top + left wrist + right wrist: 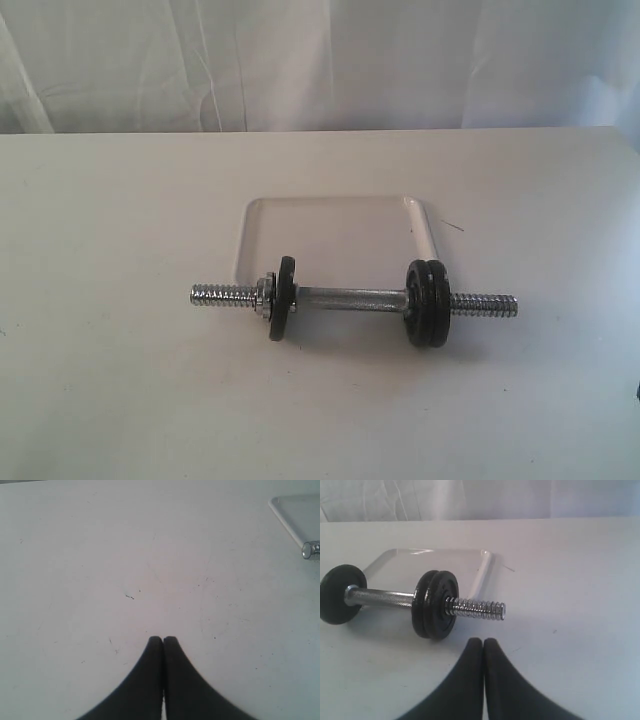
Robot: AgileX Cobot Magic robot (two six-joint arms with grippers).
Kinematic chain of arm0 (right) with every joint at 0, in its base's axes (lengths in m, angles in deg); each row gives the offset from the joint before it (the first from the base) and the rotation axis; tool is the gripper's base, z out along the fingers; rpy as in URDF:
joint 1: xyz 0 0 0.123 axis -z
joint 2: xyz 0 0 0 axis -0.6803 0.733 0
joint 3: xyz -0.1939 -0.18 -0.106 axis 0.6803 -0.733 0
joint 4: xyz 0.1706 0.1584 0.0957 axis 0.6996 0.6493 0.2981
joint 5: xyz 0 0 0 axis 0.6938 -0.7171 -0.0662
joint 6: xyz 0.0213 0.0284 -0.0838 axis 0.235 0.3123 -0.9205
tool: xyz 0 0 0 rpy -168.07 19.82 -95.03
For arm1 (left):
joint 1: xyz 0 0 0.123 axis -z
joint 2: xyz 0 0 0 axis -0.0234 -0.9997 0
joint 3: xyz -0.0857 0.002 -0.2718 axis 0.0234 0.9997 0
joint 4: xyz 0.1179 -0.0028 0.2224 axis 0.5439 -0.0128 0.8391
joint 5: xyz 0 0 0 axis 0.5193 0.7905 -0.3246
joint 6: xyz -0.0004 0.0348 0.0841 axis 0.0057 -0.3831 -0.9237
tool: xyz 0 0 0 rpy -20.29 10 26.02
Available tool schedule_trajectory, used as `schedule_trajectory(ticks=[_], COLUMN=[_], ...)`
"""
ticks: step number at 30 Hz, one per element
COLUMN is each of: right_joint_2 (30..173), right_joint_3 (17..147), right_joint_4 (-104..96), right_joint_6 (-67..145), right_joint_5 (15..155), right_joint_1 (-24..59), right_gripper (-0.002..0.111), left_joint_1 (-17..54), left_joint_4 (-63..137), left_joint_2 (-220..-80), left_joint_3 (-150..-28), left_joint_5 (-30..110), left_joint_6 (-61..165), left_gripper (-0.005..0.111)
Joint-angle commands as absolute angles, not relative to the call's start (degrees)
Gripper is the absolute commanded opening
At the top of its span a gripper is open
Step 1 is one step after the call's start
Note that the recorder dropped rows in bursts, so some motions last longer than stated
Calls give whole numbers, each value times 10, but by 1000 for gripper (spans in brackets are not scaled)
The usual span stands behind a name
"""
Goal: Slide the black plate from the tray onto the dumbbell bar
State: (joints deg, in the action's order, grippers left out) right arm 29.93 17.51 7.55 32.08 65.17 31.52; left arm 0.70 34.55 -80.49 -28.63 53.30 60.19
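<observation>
The dumbbell bar lies across the middle of the counter, parallel to its far edge. One black plate stands upright on the bar towards its left end, with a silver nut touching its outer face. Two more plates stand pressed together towards the right end. Bare threaded ends stick out past the plates on both sides. The tray sits just behind the bar, on the far-edge side. Its near rim is hidden by the bar, so I cannot tell whether the two touch.

Wide bare counter runs from the bar to the near edge and out towards both side edges. A narrower strip lies between the tray and the far edge.

The left claw is pinched fully together, holding nothing, over bare counter well apart from the tray corner and the bar's tip. The right claw is likewise pressed closed and empty-handed, near the right threaded end but not touching it.
</observation>
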Motion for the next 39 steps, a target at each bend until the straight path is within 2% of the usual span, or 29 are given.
schedule_trajectory(ticks=[1, 5, 18, 39], right_joint_2=[296, 296, 296, 296], right_joint_3=[173, 173, 173, 173], right_joint_4=[16, 2, -29, -29], right_joint_6=[324, 324, 324, 324], right_joint_5=[658, 659, 659, 655], right_joint_1=[315, 325, 441, 443], right_gripper=[0, 0, 0, 0], left_joint_1=[11, 11, 11, 11], left_joint_4=[342, 342, 342, 342], left_joint_2=[-803, -803, -803, -803], left_joint_3=[-282, -282, -282, -282], left_joint_5=[532, 532, 532, 530], left_joint_6=[603, 603, 603, 603], left_gripper=[0, 0, 0, 0])
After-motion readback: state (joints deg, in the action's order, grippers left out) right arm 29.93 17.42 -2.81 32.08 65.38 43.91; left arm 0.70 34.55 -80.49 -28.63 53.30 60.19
